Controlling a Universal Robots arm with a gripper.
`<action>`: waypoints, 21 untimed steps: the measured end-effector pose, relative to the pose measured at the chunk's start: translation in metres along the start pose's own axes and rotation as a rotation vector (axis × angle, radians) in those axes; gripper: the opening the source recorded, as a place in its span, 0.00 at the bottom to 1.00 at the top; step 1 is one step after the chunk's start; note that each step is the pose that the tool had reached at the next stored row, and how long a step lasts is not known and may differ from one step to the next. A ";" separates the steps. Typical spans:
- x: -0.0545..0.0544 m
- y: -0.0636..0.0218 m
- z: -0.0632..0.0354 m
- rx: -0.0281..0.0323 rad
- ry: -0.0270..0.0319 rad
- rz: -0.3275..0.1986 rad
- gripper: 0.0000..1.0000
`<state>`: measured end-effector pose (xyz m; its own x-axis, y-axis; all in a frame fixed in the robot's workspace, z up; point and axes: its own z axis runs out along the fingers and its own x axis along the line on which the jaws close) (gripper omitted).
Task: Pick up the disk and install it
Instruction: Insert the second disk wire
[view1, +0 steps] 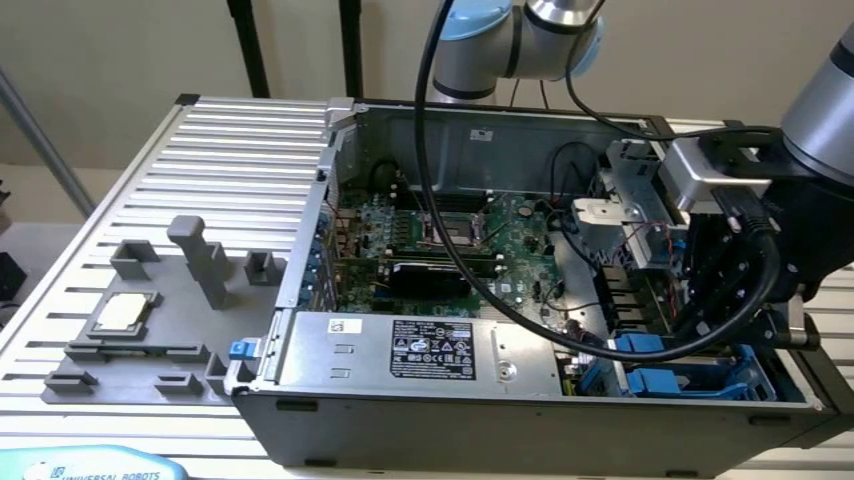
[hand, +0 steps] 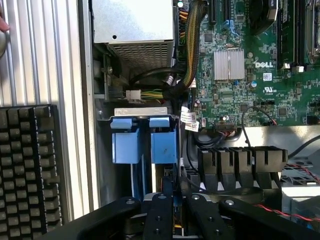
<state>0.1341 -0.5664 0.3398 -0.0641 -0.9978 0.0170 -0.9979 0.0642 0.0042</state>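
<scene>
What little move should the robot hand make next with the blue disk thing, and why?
Probably a slow push straight down. The gripper hangs over the drive bay in the computer case, fingers closed on the blue edge of the disk. The disk looks lined up with the slot beside the blue carriers, but how far in it sits cannot be told.

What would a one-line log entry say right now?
pincer: closed on disk | place: over blue drive bay in computer case | disk: down in the bay

Even, soft light; mild blur
</scene>
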 end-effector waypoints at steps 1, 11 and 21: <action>0.000 0.0000 0.0003 0.0000 0.0000 0.000 0.16; 0.000 -0.0001 0.0049 0.0003 -0.0002 0.000 0.16; 0.000 0.0027 -0.0028 0.0025 -0.0007 0.000 0.25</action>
<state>0.1314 -0.5664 0.3426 -0.0640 -0.9978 0.0163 -0.9979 0.0641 0.0017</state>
